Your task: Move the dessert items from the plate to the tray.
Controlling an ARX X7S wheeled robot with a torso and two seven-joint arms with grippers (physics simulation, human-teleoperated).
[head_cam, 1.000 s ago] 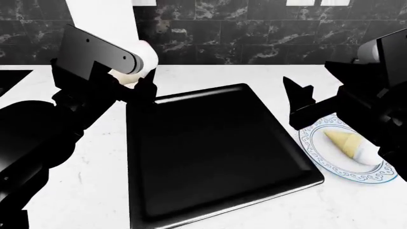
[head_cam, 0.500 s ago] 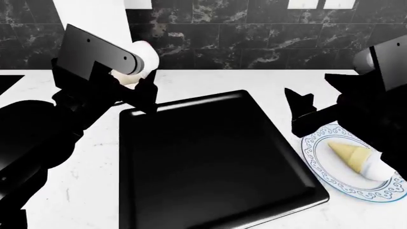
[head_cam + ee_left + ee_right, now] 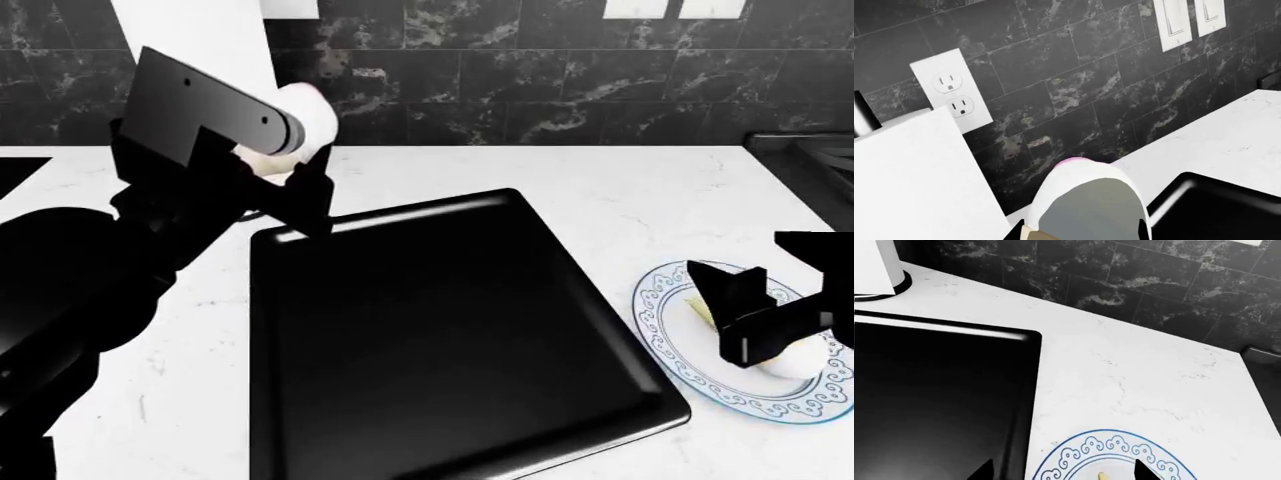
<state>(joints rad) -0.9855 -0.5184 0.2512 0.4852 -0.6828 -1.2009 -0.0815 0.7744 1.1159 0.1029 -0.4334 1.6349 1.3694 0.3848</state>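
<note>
My left gripper (image 3: pixel 284 172) is shut on one ice-cream cone (image 3: pixel 296 128), held above the far left corner of the black tray (image 3: pixel 441 330). In the left wrist view the white scoop (image 3: pixel 1087 200) and a bit of tan cone fill the space between the jaws of the left gripper (image 3: pixel 1081 235). The second cone (image 3: pixel 790 364) lies on the blue-patterned plate (image 3: pixel 667 335) right of the tray, mostly hidden. My right gripper (image 3: pixel 750 318) is open, low over it. In the right wrist view the open right gripper (image 3: pixel 1062 471) straddles the plate (image 3: pixel 1081 452), with the cone's tip (image 3: pixel 1102 475) showing.
A tall white cylinder (image 3: pixel 200 40) stands at the back left, behind my left arm. The black tiled wall has an outlet (image 3: pixel 951 90) and switches (image 3: pixel 1174 22). A dark basin edge (image 3: pixel 20 165) is at the far left and a stove edge (image 3: pixel 807 150) at the far right.
My right gripper has dropped from above the counter to just over the plate, covering most of the cone there. My left gripper has stayed put with its cone.
</note>
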